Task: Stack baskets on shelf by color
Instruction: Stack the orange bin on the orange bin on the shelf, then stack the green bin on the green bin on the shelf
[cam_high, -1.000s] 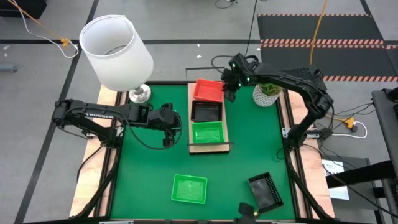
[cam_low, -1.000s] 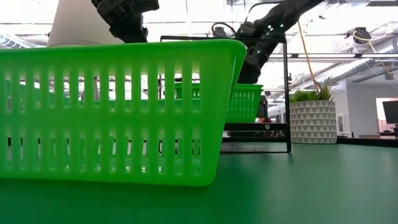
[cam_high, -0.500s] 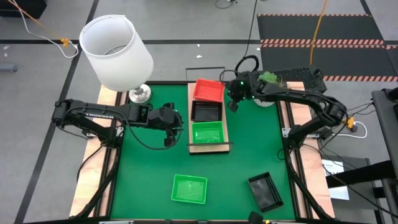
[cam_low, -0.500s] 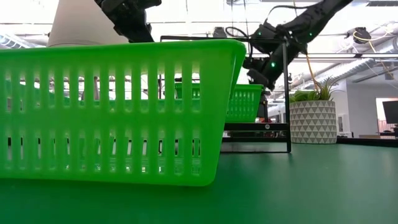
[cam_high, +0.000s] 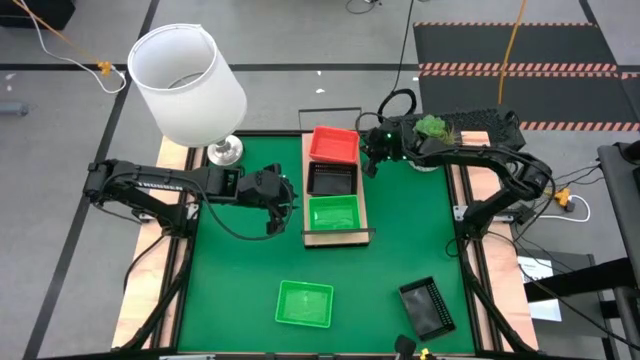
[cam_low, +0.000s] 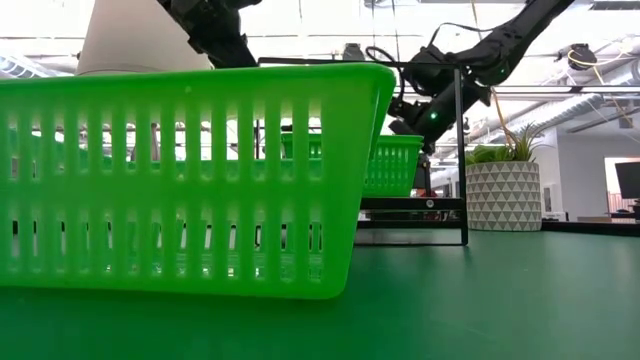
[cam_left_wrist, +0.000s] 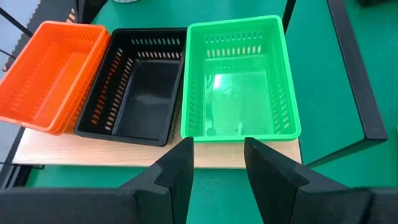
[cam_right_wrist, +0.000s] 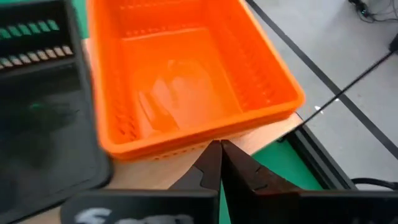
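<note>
Green matting (cam_high: 240, 270) covers the desk, and nearest the front edge a loose green basket (cam_high: 304, 303) and a tilted black basket (cam_high: 428, 308) are seen lying well apart, with open mat between and around them. Farther back, the shelf (cam_high: 337, 238) is laid lengthwise away from the front, carrying a green basket (cam_high: 334, 214), then a black basket (cam_high: 331, 178), then an orange-red basket (cam_high: 335, 145) at the far end, each just beside the next; the shelf's wooden front edge shows bare beyond the green one. The left gripper (cam_left_wrist: 217, 163) is held just off the shelf's left side near the green basket, its jaws parted and holding nothing, unchanged from a second ago. The right gripper (cam_right_wrist: 220, 165) is seen beside the orange-red basket's right rim; since a second ago it has been drawn lower and slightly rightwards, and its jaws have been closed fully on nothing. Bare mat lies to the right of the shelf. Beyond, a potted plant (cam_high: 430, 128) stands at the far right corner and a white lamp (cam_high: 187, 84) at the far left.
</note>
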